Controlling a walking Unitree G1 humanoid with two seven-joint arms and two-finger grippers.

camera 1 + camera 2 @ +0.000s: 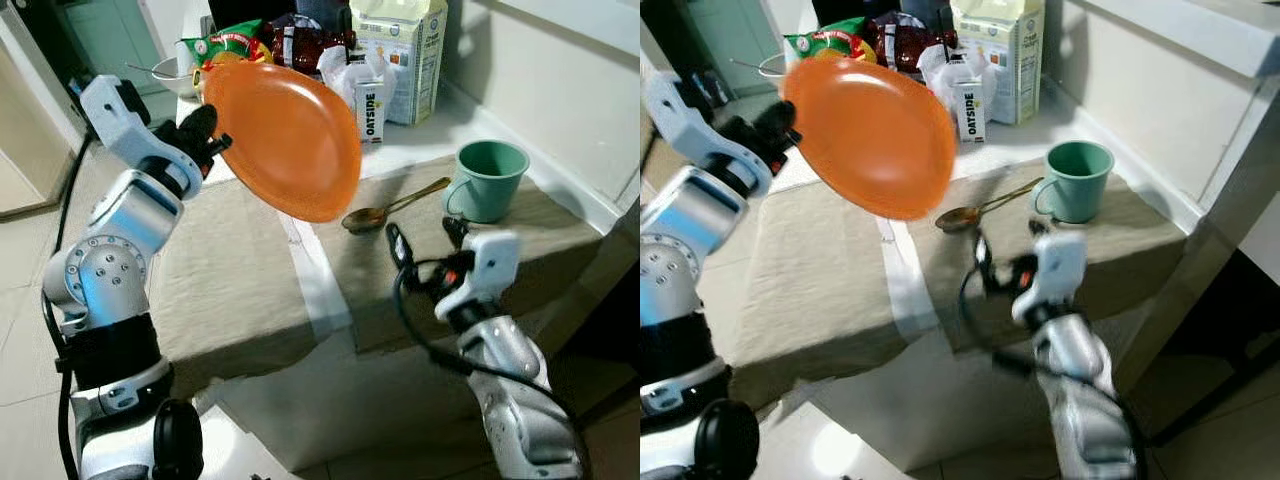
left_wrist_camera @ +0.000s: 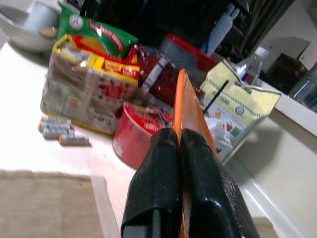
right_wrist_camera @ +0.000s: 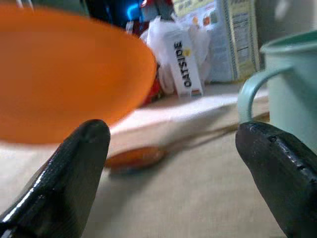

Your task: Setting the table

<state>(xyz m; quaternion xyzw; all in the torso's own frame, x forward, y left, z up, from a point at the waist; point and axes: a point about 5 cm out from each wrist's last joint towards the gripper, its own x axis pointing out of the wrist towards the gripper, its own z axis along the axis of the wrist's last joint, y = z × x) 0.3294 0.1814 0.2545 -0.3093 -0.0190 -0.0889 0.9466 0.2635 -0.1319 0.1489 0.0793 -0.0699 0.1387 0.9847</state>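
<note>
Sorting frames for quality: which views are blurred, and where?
Right eye view: right gripper smeared by motion. Right wrist view: orange plate and green mug soft. Left wrist view: left gripper on the plate rim is sharp, packets behind slightly soft.

Glossy plastic plate (image 1: 290, 140), coarse cloth mats (image 1: 230, 270)

Orange plate (image 1: 285, 135) tilted, aloft

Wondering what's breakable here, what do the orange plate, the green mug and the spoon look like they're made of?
The orange plate, held by the left hand, looks like glossy plastic: thin, evenly colored. The green mug could be plastic or enamel; its dull, even surface leaves that open. The spoon looks like metal, brassy and shiny.
</note>
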